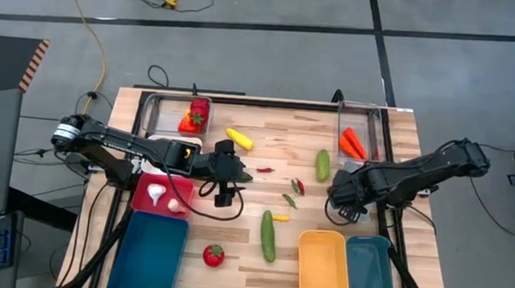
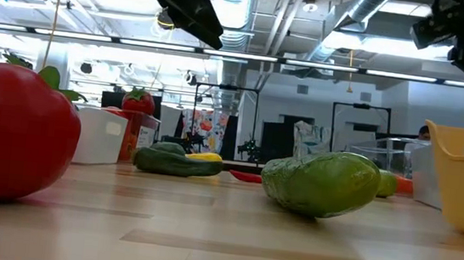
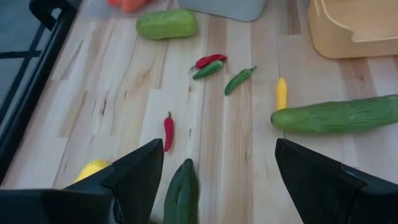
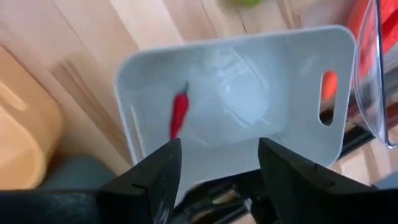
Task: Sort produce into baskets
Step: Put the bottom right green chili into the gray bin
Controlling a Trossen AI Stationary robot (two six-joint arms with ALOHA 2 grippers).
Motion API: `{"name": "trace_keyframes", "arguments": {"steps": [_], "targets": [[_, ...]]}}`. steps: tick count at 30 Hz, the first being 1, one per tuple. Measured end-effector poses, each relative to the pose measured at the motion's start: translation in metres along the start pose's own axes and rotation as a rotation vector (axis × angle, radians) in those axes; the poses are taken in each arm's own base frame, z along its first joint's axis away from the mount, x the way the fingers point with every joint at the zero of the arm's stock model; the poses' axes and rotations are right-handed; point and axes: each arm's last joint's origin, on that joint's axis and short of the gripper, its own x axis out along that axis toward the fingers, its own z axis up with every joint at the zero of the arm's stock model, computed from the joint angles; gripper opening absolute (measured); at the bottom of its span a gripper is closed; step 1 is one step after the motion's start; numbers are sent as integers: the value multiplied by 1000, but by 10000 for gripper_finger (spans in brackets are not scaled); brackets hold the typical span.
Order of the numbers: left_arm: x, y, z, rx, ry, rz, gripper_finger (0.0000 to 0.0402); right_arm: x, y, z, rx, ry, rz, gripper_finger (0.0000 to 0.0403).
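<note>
Right wrist view: right gripper [image 4: 214, 163] open above white basket [image 4: 249, 99] holding red chilli [image 4: 180, 114].

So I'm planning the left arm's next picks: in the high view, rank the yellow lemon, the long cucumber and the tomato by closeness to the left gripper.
1. Yellow lemon, just beyond the left gripper, toward the table's far edge.
2. Long cucumber, toward the right arm's side.
3. Tomato, by the near edge.

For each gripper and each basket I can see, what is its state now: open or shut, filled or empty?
left gripper: open, above a dark green cucumber
right gripper: open, above the white basket
white basket: holds one red chilli
pink-red basket: holds white garlic
orange-yellow basket: empty
dark teal basket: empty
small teal basket: empty
</note>
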Motion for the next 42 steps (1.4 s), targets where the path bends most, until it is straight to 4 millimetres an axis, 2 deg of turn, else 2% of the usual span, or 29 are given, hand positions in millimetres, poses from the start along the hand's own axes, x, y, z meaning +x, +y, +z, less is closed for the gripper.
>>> {"name": "trace_keyframes", "arguments": {"steps": [4,8,14,17,23,29,32,37,42], "targets": [[0,0,0,0,0,0,297,-12,-3,12,58,-60,64,240],[0,0,0,0,0,1,297,-20,0,32,107,-206,192,240],[0,0,0,0,2,2,297,-23,25,68,-62,-528,359,240],[0,0,0,0,3,2,297,-13,38,82,-127,-558,351,240],[0,0,-1,1,7,2,297,31,62,105,-167,-421,255,240],[0,0,-1,0,8,2,297,76,76,129,-165,-329,186,240],[0,0,-1,2,8,2,297,91,78,137,-179,-310,168,239],[0,0,-2,19,20,0,297,107,79,144,-178,-278,155,240],[-5,2,-10,39,92,-2,297,109,77,146,-172,-270,154,231]]}}
